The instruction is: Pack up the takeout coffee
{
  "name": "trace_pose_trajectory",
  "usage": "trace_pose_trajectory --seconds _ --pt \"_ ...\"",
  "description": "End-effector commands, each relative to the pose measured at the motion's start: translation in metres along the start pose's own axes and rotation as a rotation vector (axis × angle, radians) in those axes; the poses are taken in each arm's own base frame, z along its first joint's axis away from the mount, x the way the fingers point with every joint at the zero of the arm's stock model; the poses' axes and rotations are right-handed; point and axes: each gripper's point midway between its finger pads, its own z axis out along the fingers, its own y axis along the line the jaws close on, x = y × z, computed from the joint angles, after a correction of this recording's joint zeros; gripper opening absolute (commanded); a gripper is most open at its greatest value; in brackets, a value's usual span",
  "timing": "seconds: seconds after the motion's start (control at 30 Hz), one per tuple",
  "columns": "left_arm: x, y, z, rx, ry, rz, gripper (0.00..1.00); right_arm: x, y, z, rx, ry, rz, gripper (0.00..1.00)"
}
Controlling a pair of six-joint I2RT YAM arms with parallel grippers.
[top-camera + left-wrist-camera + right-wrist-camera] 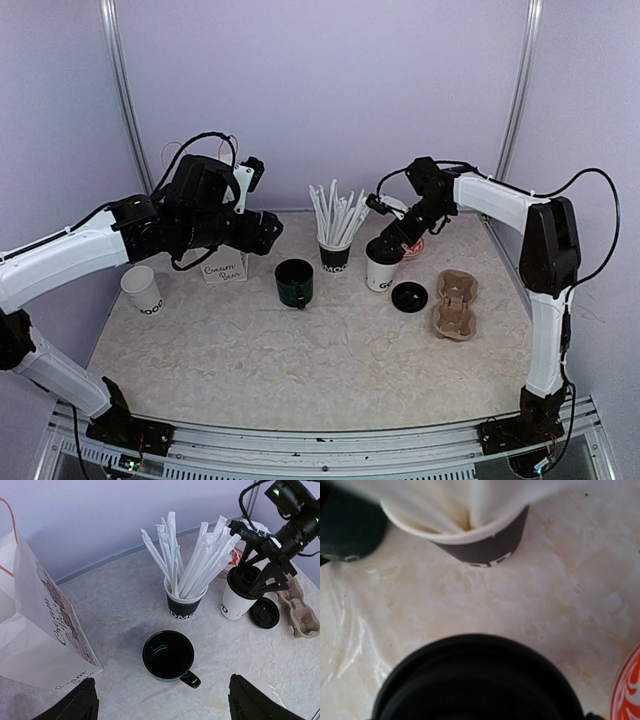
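With the right gripper [393, 243] spread open astride the lidded cup [381, 272] by the straws [334, 215], and the left gripper [270, 232] gaping empty away from the bare cup [143, 290], a crooked squeeze could tip the lidded one.

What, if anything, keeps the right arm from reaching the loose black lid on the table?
Probably nothing. The loose lid lies flat and uncovered between the lidded cup and the cardboard carrier, just beside the right gripper, which sits over that cup.
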Motion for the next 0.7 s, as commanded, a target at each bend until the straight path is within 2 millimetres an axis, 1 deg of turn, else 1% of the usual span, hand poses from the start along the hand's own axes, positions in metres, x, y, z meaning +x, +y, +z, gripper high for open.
trace_pose_trajectory --seconds 0.0,0.1,0.13,0.23,0.43,0.53,0.6,0.67 --pt "0.019 -0.016 0.013 0.095 0.105 0.041 0.85 -0.009 -0.01 -0.005 0.021 -0.033 0.014 0.9" --pt "0.033 -0.024 0.028 0.12 0.164 0.054 0.81 -0.014 -0.008 -0.014 0.028 -0.049 0.007 0.99" --pt "0.037 -0.026 0.032 0.128 0.18 0.057 0.8 -0.015 -0.007 -0.018 0.031 -0.055 0.004 0.99" --pt "0.044 -0.035 0.042 0.159 0.21 0.064 0.78 -0.018 -0.006 -0.029 0.034 -0.076 0.005 0.99" --pt "0.057 -0.049 0.066 0.199 0.262 0.069 0.74 -0.022 0.005 -0.053 0.027 -0.111 -0.012 0.99" --pt "0.063 -0.052 0.08 0.201 0.286 0.055 0.73 -0.023 0.013 -0.065 0.03 -0.134 -0.032 0.99" --pt "0.064 -0.054 0.089 0.198 0.296 0.047 0.71 -0.022 0.019 -0.074 0.025 -0.146 -0.046 0.99" --pt "0.066 -0.055 0.1 0.188 0.308 0.04 0.69 -0.019 0.024 -0.077 0.022 -0.143 -0.052 0.99"
